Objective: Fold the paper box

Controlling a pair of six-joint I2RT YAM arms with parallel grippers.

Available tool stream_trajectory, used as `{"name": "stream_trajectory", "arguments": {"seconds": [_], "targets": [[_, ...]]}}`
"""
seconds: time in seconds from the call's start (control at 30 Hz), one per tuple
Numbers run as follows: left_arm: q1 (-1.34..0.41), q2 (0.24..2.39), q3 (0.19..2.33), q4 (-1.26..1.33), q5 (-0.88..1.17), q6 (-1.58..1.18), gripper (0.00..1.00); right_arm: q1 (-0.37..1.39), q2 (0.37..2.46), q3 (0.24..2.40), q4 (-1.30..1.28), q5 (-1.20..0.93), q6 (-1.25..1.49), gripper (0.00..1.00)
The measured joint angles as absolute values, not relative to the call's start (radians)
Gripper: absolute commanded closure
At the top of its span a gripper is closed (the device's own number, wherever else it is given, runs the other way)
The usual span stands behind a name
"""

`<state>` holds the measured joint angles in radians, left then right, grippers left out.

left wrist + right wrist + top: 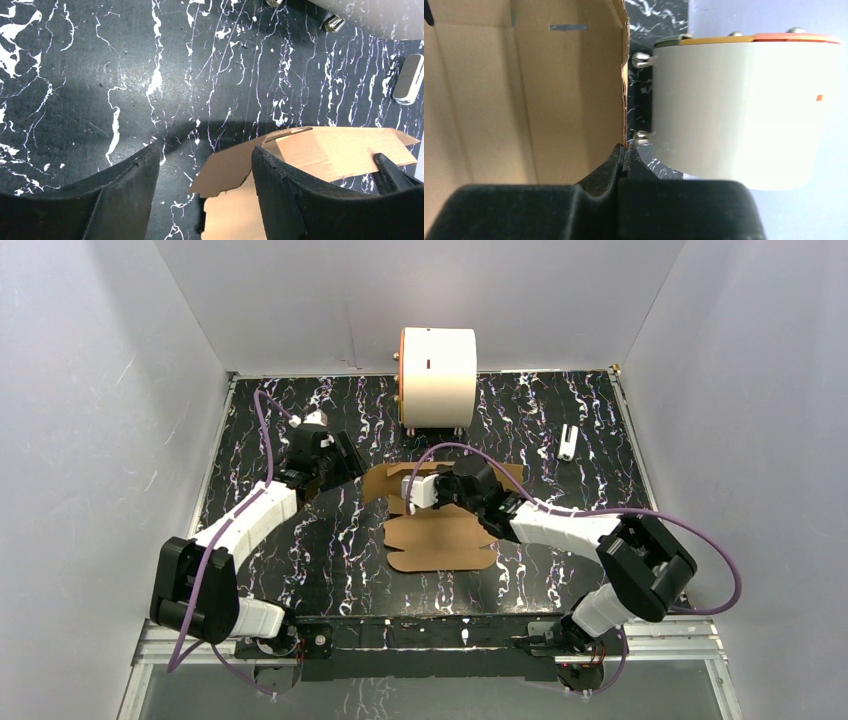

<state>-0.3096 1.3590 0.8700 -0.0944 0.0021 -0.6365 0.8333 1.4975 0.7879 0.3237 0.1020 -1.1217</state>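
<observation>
Paper box (440,540) sits mid-frame on the table (340,550). The right end effector (623,152) is clenched on its lifted flap's edge. The left end effector (204,152) hangs released, with the cardboard just to its lower right, so a short reach for that arm.

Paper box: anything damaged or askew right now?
Only a small thing: the paper box edge looks ragged just above where the right fingers pinch it, seen in the right wrist view. One panel stands lifted off the table, which fits folding. No tear or crush shows elsewhere.
</observation>
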Motion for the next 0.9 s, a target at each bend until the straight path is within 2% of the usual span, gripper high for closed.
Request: {"name": "stream_trajectory", "arguments": {"seconds": [0.5,0.9], "targets": [[-0.31,1.359,0.87,-0.05,0.024,-0.603,0.34,0.888,1.475,0.689,0.505,0.128,-1.156,1.0],[-0.328,1.357,0.809,0.005,0.123,-0.602,0.34,0.936,1.481,0.644,0.569,0.196,-1.183,1.0]]}}
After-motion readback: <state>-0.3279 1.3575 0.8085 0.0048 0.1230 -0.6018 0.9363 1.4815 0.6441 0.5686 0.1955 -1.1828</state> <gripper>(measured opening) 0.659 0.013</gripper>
